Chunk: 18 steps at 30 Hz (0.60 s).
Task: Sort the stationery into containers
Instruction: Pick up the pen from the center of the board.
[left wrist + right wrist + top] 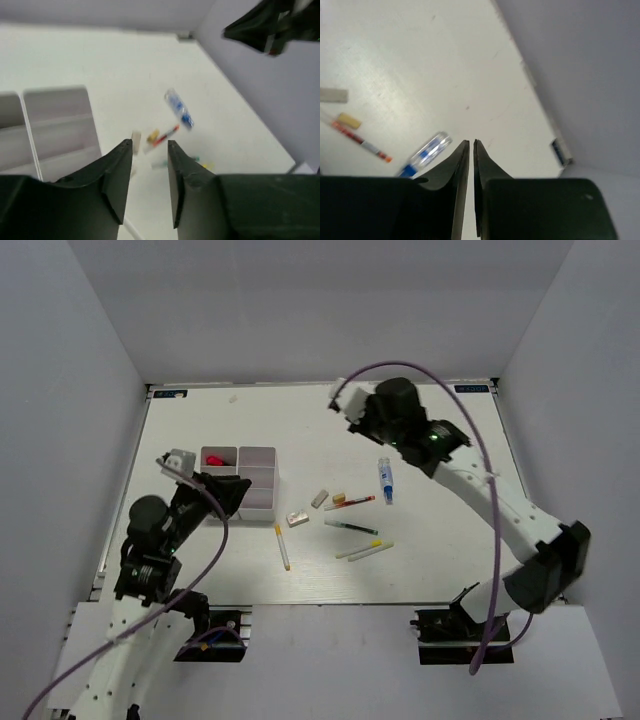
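Top external view: blue-labelled tube point(385, 480) out on the table point(300, 430), long axis running almost straight far-to-near, just on the near side of the right arm point(470, 480) at its wrist. Far closer to that arm than to the left one.

Right wrist view: right gripper point(471, 142) pinched to a thin slit, gripping nothing, with the tube down-left of the fingertips and slanted across the frame. Probably calls for parting the jaws first, then closing across the tube's short side.

Left gripper point(150, 145) parted a little, empty, hanging by the near-left side of the tray point(258, 511). Pink item point(218, 457) in a far compartment. Red pen point(352, 502) and erasers point(320, 498) loose between tray and tube.

As for writing: blue print on the tube, too blurred to read. Same with the blue stickers point(470, 390) at the table's far corners.
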{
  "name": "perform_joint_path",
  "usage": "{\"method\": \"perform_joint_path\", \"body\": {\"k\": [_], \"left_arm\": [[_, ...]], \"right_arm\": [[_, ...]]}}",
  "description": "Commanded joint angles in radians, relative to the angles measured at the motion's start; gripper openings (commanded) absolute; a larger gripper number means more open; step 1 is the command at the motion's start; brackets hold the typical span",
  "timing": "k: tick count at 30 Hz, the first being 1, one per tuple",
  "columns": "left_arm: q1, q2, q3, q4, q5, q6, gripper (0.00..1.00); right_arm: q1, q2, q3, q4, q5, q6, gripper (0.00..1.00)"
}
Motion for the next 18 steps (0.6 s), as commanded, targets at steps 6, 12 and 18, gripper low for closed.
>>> {"method": "perform_joint_path", "body": {"k": [6, 12, 18], "left_arm": [[-0.013, 0.177, 0.113, -0.303, 0.128, -0.122, 0.42], [-0.022, 0.266, 0.091, -0.395, 0.141, -0.122, 0.48], [-0.091, 0.313, 0.032, -0.36, 0.138, -0.151, 0.49]], "right_arm": [[-0.287, -0.086, -0.262, -0.087, -0.65, 0.37, 0.49], [-0.349, -0.124, -0.397, -0.078, -0.856, 0.254, 0.62], [-0.352, -0.211, -0.496, -0.103, -0.964, 0.077, 0.55]]}}
